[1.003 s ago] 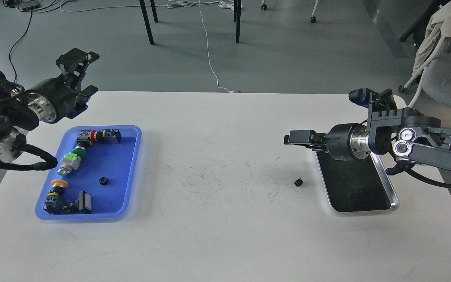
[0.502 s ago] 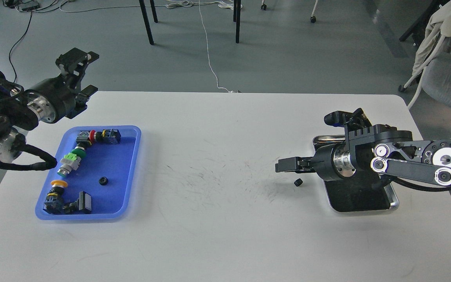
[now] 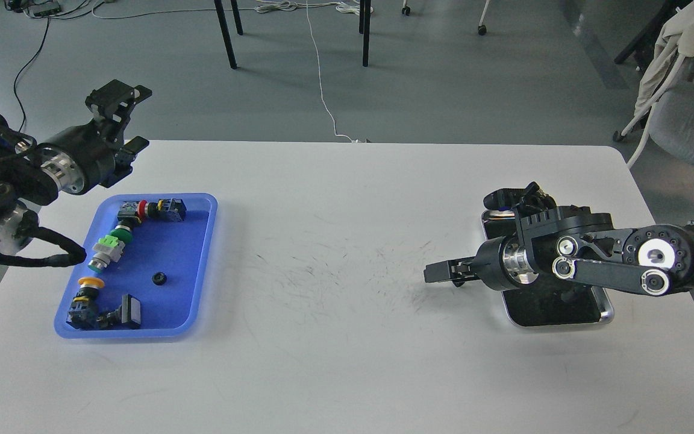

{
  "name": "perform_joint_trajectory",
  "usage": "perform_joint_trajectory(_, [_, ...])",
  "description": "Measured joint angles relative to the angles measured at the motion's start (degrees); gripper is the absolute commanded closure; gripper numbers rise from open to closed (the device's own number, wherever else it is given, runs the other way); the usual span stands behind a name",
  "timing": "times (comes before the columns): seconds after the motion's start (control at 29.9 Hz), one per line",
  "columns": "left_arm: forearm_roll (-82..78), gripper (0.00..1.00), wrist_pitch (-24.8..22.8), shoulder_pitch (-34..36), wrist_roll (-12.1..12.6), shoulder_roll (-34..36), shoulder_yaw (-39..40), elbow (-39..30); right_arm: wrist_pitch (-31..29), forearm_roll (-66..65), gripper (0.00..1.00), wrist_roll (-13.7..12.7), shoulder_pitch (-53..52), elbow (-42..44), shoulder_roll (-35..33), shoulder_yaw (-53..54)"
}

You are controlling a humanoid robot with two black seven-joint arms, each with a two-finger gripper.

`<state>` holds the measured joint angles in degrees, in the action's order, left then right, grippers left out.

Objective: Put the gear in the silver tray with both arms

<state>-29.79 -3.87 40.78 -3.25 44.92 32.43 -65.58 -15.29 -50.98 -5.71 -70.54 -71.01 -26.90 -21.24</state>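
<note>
My right gripper (image 3: 443, 273) hangs low over the white table just left of the silver tray (image 3: 605, 308), whose dark bottom is mostly covered by my right arm. Its fingers are seen side-on, so I cannot tell whether they are open or shut. The small black gear that lay on the table there is hidden behind the fingers. A second small black gear (image 3: 158, 278) lies in the blue plastic tray (image 3: 196, 253) at the left. My left gripper (image 3: 130, 119) is open and empty, raised above the table's far left corner, beyond the blue tray.
The blue tray also holds several push-button switches (image 3: 109, 248) with red, green and yellow caps. The table's middle has dark scuff marks (image 3: 347, 271). A chair (image 3: 690, 126) stands off the table's far right corner.
My right arm has swung down and toward me, lowering its gripper onto the spot where the loose gear lay; the gear is now hidden. My left gripper has hardly moved.
</note>
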Motion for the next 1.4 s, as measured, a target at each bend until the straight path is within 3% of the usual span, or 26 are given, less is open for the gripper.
perform_joint_trajectory(0.47, [-0.10, 0.02, 0.00, 0.00, 0.00, -0.08, 0.09, -0.07, 0.01, -0.09, 0.12, 0.10, 0.04, 2.25, 2.17, -0.97])
perform_joint_trajectory(1.4, [-0.10, 0.02, 0.00, 0.00, 0.00, 0.51, 0.09, -0.07, -0.10, 1.07, 0.11, 2.87, -0.04, 1.80, 5.27, -1.17])
